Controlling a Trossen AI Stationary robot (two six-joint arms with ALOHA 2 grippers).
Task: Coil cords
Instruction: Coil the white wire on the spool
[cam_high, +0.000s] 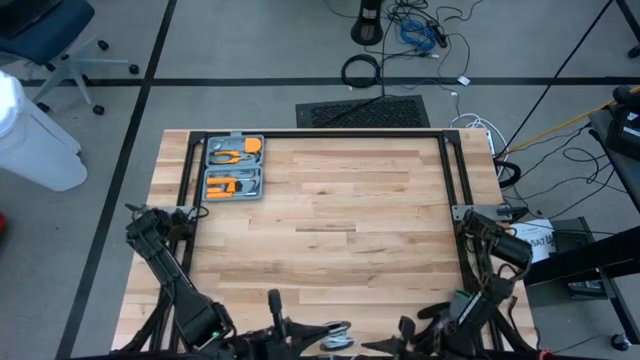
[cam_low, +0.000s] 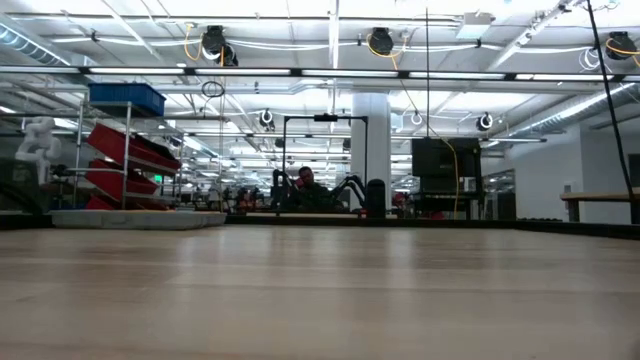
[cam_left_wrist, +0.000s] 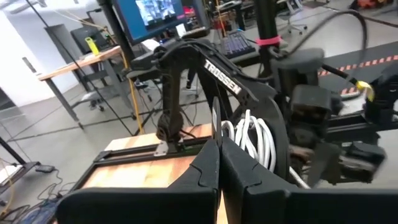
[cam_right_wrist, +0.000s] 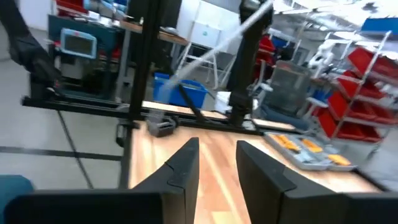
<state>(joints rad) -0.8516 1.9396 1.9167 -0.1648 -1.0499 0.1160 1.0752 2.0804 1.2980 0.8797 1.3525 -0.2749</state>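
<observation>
The wooden table (cam_high: 330, 210) is lying mostly bare in the high view, its whole middle giving open room. The grey tool case (cam_high: 233, 167) is sitting at 11 o'clock by the far-left edge; the right wrist view is also catching it. Both arms are working at 6 o'clock, at the near edge. The left gripper (cam_left_wrist: 219, 163) is showing its fingers pressed together, the right gripper (cam_right_wrist: 216, 163) its fingers parted. The reel (cam_high: 336, 332) is lying between them; the left wrist view is showing a white cord (cam_left_wrist: 254, 138) looped.
</observation>
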